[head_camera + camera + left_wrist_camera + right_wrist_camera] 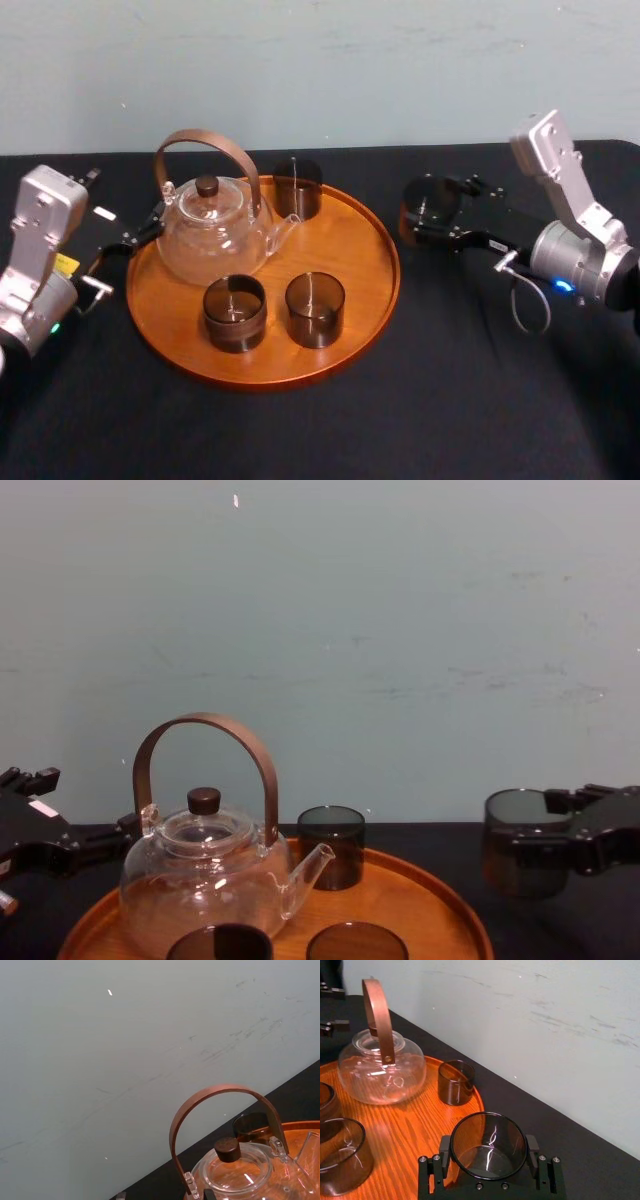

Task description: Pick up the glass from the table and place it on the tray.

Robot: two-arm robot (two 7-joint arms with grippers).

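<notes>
Right claw (489,1152) clamps an empty smoky glass tumbler (487,1132) right of the round orange-brown wooden tray (350,250), which holds a clear glass teapot (212,230) and three empty tumblers (314,309). Left claw (145,232) rests at the tray's left.

- A plain, pale grey-green wall (320,610) is seen behind the work area, across its whole width.
- Faint dark scuff marks (570,1022) are scattered over it.
- A few small white flecks (109,992) are seen on the paint.
- Its lower edge is met by the black-clothed table (300,440).

Smoky glass (488,1135) upright in right pincer (488,1157), seemingly off black table (300,430), just right of orange wooden tray (370,250).
</notes>
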